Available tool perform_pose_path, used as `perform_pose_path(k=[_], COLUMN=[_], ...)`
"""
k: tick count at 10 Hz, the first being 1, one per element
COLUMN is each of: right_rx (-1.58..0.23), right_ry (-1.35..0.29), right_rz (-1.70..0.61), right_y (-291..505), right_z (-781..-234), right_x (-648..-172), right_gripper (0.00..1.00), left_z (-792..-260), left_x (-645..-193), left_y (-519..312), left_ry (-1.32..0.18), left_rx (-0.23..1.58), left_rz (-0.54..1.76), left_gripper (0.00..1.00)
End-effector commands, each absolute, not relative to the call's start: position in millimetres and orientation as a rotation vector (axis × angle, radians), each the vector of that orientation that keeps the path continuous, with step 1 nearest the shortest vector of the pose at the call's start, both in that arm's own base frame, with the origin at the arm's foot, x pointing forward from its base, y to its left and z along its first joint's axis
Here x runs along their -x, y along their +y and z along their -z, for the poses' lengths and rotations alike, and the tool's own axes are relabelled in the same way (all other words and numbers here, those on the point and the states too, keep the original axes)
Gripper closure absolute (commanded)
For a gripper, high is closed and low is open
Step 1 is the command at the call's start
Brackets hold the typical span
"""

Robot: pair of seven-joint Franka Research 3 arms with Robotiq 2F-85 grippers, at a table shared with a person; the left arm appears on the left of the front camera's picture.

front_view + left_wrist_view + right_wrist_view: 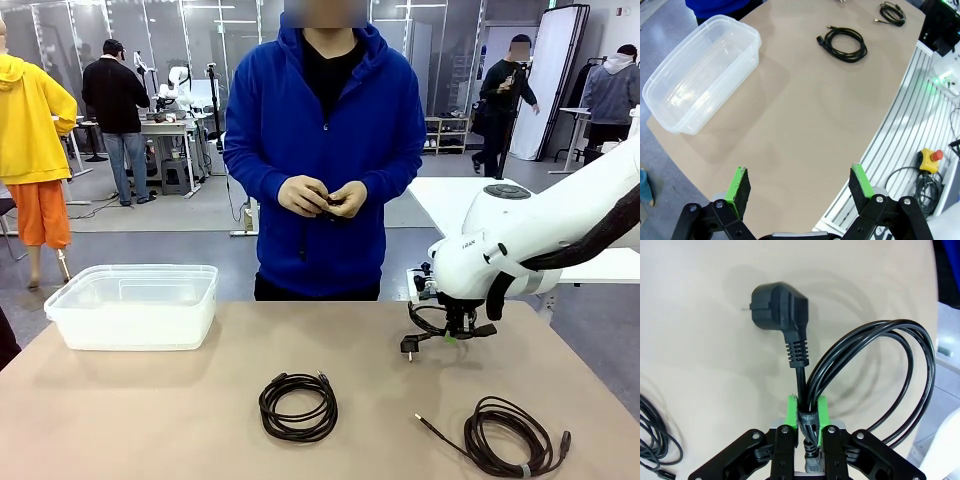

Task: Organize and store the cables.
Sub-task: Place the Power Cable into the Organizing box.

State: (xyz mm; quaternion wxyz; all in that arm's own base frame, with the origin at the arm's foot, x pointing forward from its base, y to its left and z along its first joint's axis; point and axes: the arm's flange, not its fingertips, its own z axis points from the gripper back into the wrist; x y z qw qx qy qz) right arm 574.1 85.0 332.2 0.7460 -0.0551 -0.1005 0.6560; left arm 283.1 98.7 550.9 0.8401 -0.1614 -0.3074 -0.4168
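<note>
My right gripper (pixel 455 335) (pixel 807 416) is shut on a coiled black power cable (pixel 875 370) with an angled plug (pixel 777 305). The cable hangs a little above the table at the right (pixel 435 322). A round black cable coil (pixel 298 406) (pixel 845 44) lies at the table's middle front. At the front right lies a larger coil (pixel 508 435) (pixel 892 12) with loose ends. My left gripper (pixel 800 184) is open, high above the near table edge, with nothing between its fingers. The person's hands (pixel 322 196) are together at the waist, holding something small and dark.
A clear plastic bin (pixel 135 305) (pixel 700 80) stands empty at the table's left. The person in a blue hoodie (pixel 325 130) stands behind the far edge. A yellow button box (pixel 929 159) and more cords lie off the table in the left wrist view.
</note>
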Motion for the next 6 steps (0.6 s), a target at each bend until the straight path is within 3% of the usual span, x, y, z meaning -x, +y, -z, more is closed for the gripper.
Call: perform_pose_path(k=[1, 3, 6], right_rx=[0.074, 0.099, 0.079], right_ry=[-0.162, -0.189, -0.163], right_rz=[-1.427, -1.435, -1.497], right_y=[82, 84, 116], right_z=[-328, -325, -365], right_x=[-586, -575, -572], right_gripper=[0.81, 0.81, 0.81], left_z=[-551, -551, -551], left_x=[-284, -284, -284], left_y=[97, 97, 97], left_ry=[-0.658, -0.658, -0.658], left_rx=[0.350, 0.350, 0.350], left_rz=[0.902, 0.902, 0.902], left_gripper=[0.00, 0.00, 0.00])
